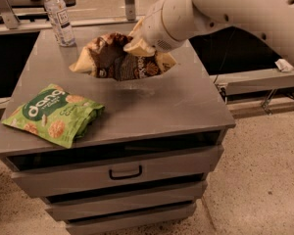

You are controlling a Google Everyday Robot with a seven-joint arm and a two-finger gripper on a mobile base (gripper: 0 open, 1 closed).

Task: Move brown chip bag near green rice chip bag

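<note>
The brown chip bag is crinkled dark brown with pale tan ends and hangs above the middle of the grey cabinet top. My gripper comes in from the upper right on a white arm and is shut on the bag's top edge. The green rice chip bag lies flat at the front left of the top, with white "dang" lettering. The brown bag is up and to the right of the green bag, apart from it.
A clear water bottle stands at the back left corner. The cabinet has drawers in front. A dark bench and rails run behind and to the right; speckled floor lies at the right.
</note>
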